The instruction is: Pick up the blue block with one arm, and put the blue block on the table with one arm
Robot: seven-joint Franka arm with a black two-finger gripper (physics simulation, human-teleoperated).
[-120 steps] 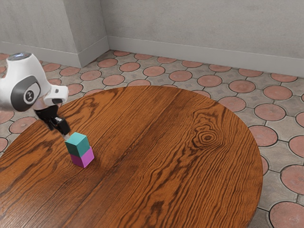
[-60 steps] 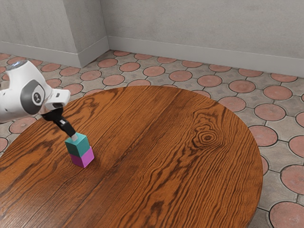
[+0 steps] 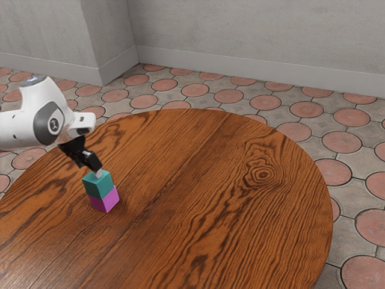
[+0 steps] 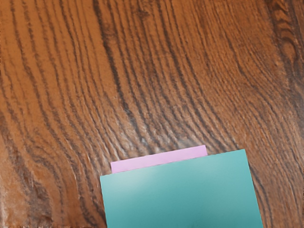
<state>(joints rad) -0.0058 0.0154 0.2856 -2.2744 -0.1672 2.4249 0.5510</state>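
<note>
Rightward in the frame shifts the gripper (image 3: 98, 172), clenched or released I cannot tell, above the blue block (image 3: 98, 185) atop the pink block (image 3: 105, 201), left of frame, probably light, rigid, best gripped by opposite sides.

Room over table (image 3: 204, 198) toward the exterior view's right; purple block (image 3: 109, 200) bars the way beneath blue block (image 3: 98, 185)
</note>
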